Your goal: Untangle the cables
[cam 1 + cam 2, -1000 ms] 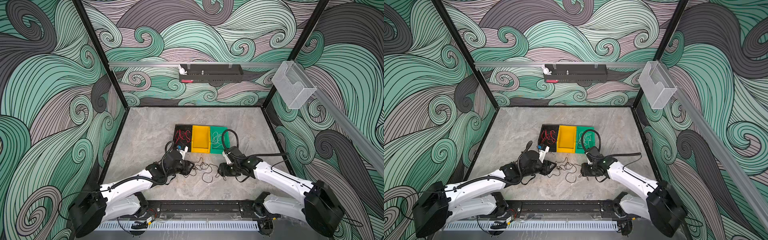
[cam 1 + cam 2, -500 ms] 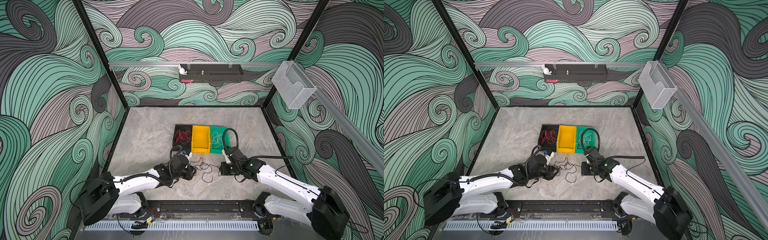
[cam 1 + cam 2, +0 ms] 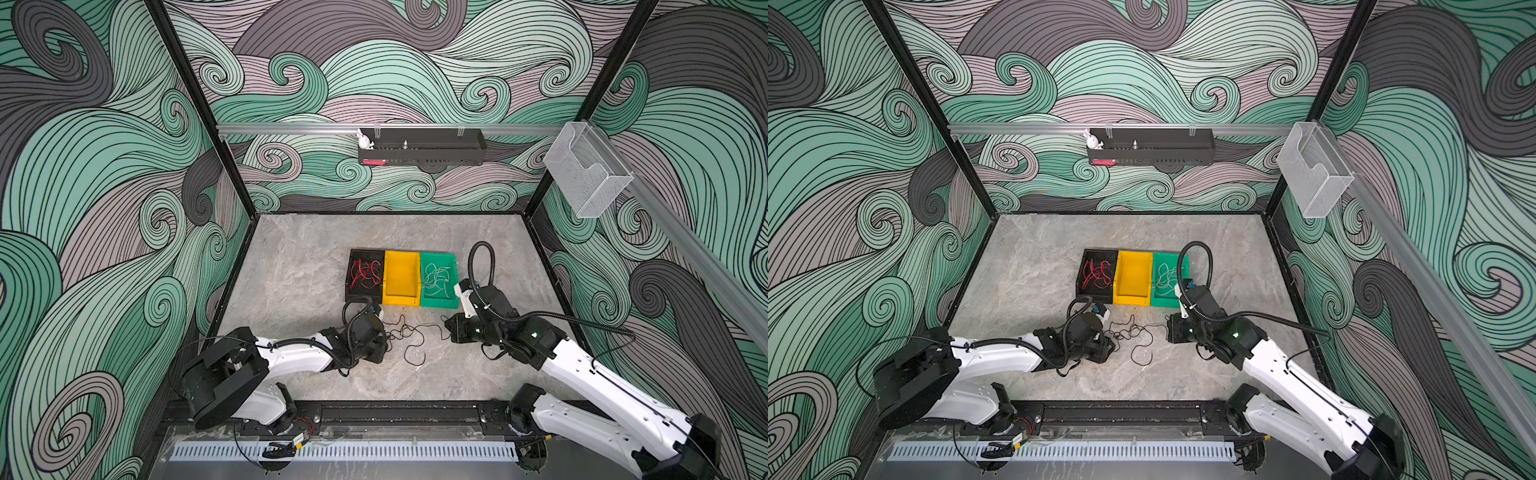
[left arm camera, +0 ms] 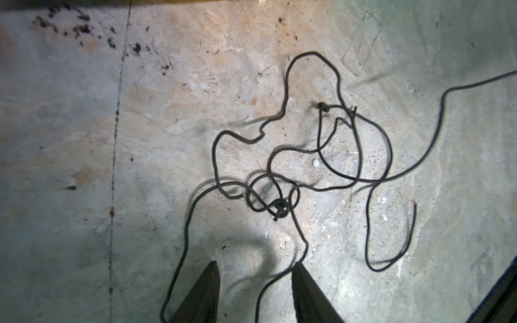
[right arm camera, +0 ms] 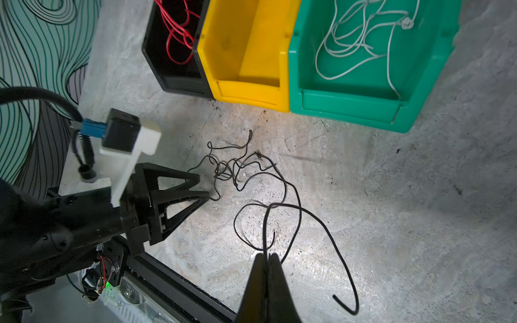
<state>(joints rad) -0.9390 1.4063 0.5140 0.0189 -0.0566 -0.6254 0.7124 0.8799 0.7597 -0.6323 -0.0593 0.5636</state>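
Change: right gripper [image 5: 265, 256] snaps together on a strand of the black cable [image 5: 223, 172] (a second ago it gaped).
Left gripper [image 4: 255, 264]: apart, strand between, nothing clamped.
Meaning: one end looks anchored, so pulling can start.
Cable: on table [image 3: 291, 291], between grippers, near bins [image 5: 251, 95].
Left wrist: shows knot [image 4: 279, 208]; in both top views, just a scribble.

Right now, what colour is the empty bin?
The bin is yellow; best seen in the right wrist view.

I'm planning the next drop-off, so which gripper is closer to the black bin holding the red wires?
Left. The left gripper sits right in front of the black bin; the right gripper, pinching a black wire, is in front of the green bin.
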